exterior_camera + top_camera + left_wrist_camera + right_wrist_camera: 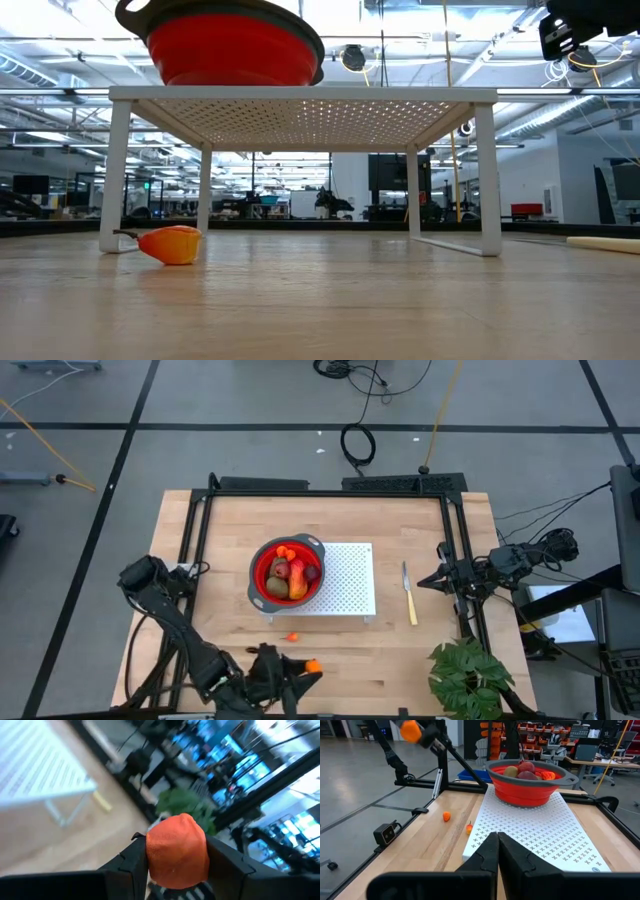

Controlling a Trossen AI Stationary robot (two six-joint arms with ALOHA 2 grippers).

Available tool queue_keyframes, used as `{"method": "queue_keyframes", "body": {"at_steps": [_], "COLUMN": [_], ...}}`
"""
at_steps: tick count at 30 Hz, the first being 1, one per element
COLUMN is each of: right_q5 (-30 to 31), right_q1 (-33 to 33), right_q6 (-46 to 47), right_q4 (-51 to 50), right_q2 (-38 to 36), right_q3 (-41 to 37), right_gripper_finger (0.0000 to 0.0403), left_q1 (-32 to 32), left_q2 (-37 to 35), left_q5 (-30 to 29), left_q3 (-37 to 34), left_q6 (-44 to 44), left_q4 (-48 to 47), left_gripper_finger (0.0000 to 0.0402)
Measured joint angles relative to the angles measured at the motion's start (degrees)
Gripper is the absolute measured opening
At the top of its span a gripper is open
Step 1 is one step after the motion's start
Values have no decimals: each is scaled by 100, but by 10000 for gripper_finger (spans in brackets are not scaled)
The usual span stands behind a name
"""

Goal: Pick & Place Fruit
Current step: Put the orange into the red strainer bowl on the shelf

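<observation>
A red bowl (pixel 287 572) with a grey rim stands on a white perforated rack (pixel 345 585) and holds several fruit pieces: olive-brown ovals, dark red balls and a red-orange oblong (pixel 526 769). Two tiny orange bits (pixel 292 636) (pixel 469 827) lie on the wooden table near the rack's near-left corner. At the table's near edge my left gripper (pixel 310 667) is shut on another small orange fruit piece (pixel 177 851). My right gripper (pixel 422 581) hangs shut over the table's right side, touching nothing. My left gripper pinches the orange fruit piece by its two sides (pixel 150 855) between its two fingers. The fingers lie about level and point toward the table's right. The piece stands out past the fingertips and is lifted well clear of the table (pixel 411 730).
A yellow-handled knife (pixel 409 595) lies right of the rack. A green leafy plant (pixel 468 675) stands at the near right corner. A black frame (pixel 330 488) runs along the table's far, left and right sides. Bare wood lies between the rack and the near edge.
</observation>
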Motion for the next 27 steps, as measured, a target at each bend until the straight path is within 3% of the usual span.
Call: {"method": "queue_keyframes", "body": {"at_steps": [5,8,16,27], "right_q5": [-1,-2,-1,0], "right_q1": [0,0,-2,-1], "right_q6": [0,0,0,0], "right_q4": [0,-2,-2,-2], "right_q2": [0,0,0,0], "right_q3": [0,0,0,0], "right_gripper_finger": [0,0,0,0], "left_q1": [33,61,225,654], "left_q2": [0,0,0,0], "left_q5": [-66,294,2526,4818], "left_q3": [0,0,0,0], "left_q6": [1780,3013,5819,7670], "left_q4": [1658,2793,5056,5639], "left_gripper_finger": [159,159,159,159]}}
